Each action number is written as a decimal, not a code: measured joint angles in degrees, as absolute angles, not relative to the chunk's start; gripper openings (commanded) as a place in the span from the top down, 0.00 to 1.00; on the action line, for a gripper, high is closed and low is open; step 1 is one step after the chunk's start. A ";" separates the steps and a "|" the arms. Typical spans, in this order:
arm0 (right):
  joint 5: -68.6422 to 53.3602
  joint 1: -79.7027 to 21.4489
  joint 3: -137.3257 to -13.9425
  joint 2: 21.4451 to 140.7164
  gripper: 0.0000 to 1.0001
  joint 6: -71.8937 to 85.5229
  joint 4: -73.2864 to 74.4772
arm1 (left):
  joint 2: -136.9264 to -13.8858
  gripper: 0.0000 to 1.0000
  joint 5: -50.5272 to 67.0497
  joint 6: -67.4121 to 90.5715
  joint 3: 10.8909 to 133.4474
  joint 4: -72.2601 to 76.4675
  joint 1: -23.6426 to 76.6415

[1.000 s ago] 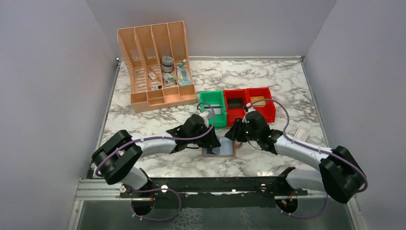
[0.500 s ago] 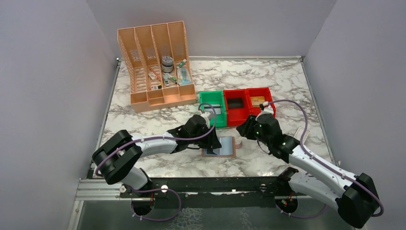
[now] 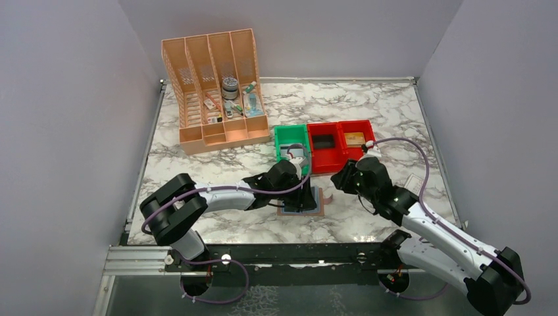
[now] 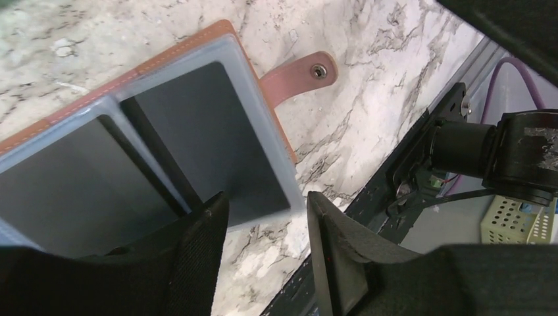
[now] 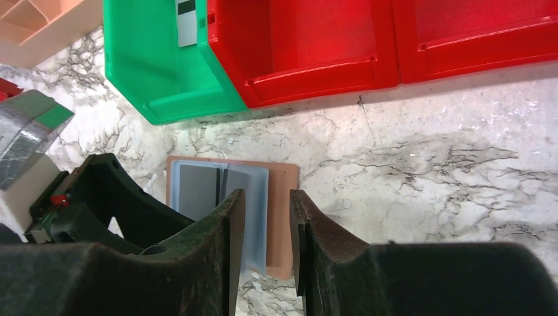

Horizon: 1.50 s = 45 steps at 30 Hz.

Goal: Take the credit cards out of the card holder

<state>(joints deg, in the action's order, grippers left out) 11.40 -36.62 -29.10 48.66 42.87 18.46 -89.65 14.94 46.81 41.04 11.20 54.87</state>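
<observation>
The card holder lies open on the marble, brown rim round a blue-grey inside, with its snap tab sticking out. Dark grey credit cards sit in its pockets on both halves. My left gripper hovers over the holder; in the left wrist view it is open and straddles the holder's near corner with nothing between the fingers. My right gripper stands to the right of the holder. Seen from the right wrist, it has a narrow gap, holds nothing, and the holder lies beyond it.
A green bin and two red bins stand just behind the holder; a grey card with a dark stripe lies in the green one. An orange file rack is at the back left. A small white item lies at the right.
My right arm has drawn back to the right, off the holder, and its jaws have narrowed. My left gripper has slid right over the holder and opened wider.
</observation>
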 measured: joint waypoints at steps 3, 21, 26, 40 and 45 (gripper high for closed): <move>12.21 -36.62 -29.50 47.53 0.69 42.81 19.42 | -90.87 0.46 15.00 46.81 42.06 11.31 55.42; -0.84 -36.51 -29.47 54.52 0.83 40.64 13.19 | -77.06 0.44 0.34 47.51 39.20 4.10 55.90; -6.33 -36.51 -29.47 60.51 0.83 40.03 11.27 | -75.24 0.35 -3.33 49.58 36.25 2.79 55.90; -11.29 -36.36 -29.52 72.44 0.83 38.09 9.02 | -75.92 0.34 -2.98 50.87 34.70 5.98 55.83; -10.68 -36.36 -29.43 74.37 0.85 38.15 8.51 | -81.36 0.40 1.19 50.17 36.51 7.94 55.83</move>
